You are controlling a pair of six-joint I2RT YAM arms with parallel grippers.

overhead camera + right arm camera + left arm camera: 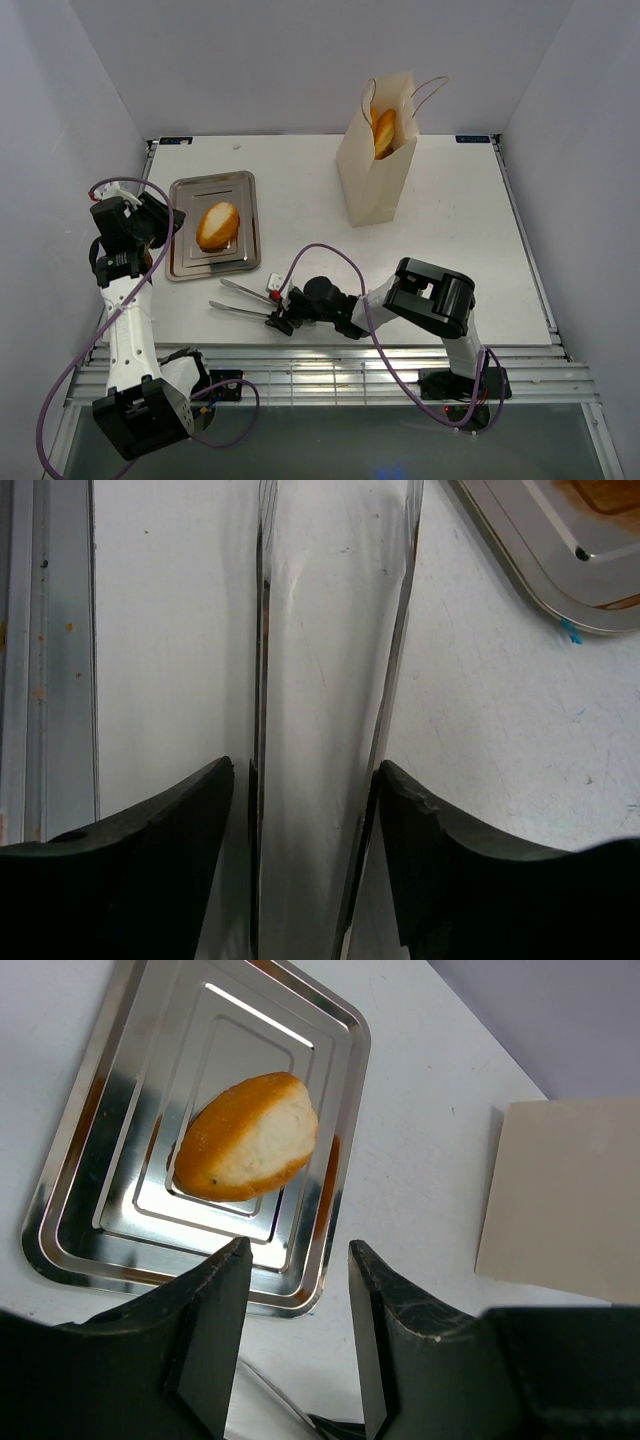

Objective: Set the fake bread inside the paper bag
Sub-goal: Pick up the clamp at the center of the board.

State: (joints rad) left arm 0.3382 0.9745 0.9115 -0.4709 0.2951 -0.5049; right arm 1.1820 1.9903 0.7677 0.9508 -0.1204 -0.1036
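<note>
tongs point(245, 291) beside steel tray point(185, 266), roll point(218, 226) inside, paper bag point(372, 185) beyond

Bright, even overhead light — soft, faint shadows on the white desk point(450, 250). Glare streaks flash off the steel tray point(130, 1130); wrist views blur close up.

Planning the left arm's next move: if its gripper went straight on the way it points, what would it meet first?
Likely the near rim of the steel tray, then the bread roll lying in it; depth is unclear.
</note>
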